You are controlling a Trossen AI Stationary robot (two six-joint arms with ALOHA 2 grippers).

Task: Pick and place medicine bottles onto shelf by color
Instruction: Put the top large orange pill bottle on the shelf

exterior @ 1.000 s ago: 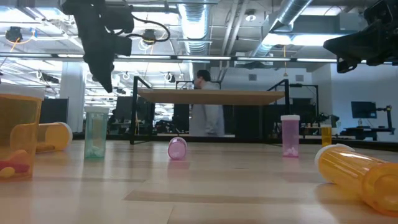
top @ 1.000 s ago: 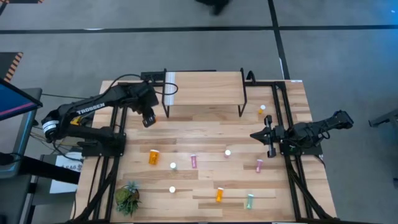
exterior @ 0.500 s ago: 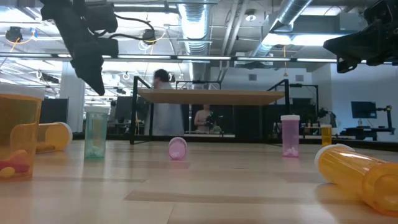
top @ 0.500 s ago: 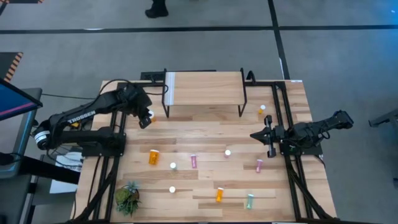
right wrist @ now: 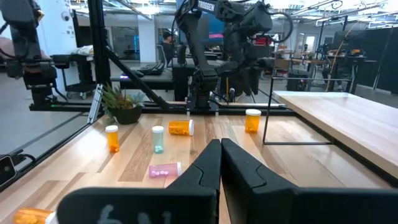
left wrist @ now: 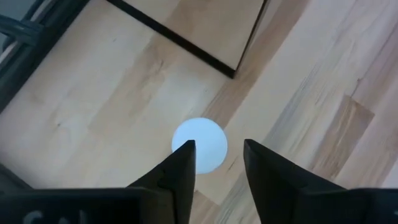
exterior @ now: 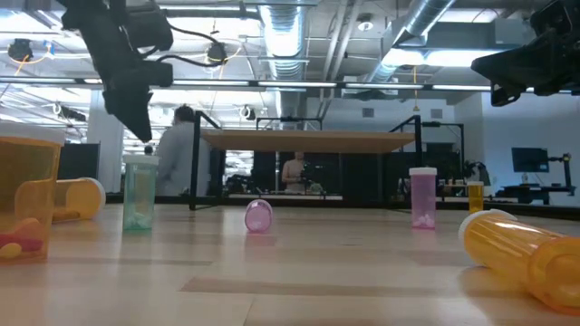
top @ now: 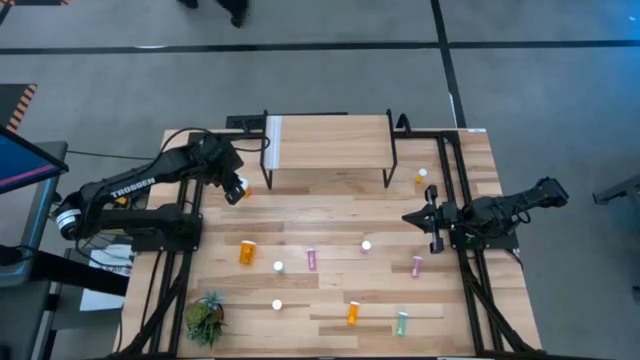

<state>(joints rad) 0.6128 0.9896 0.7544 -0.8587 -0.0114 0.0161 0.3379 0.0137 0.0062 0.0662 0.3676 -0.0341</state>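
One camera looks straight down; another sits at tabletop level. Both show the shelf (top: 328, 140) beyond the left gripper (top: 236, 190).

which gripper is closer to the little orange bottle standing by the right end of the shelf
The right gripper. It waits just toward the near side of the orange bottle, while the left gripper hovers past the shelf's opposite end.

bright, even light is coming from the long ceiling lamps (exterior: 299, 84), which are glaring white in the low view. the pale wooden tabletop (top: 330, 215) is showing only soft, short shadows. the large translucent orange bottle (exterior: 521, 252) lying near the low camera is looking blurred, out of focus.
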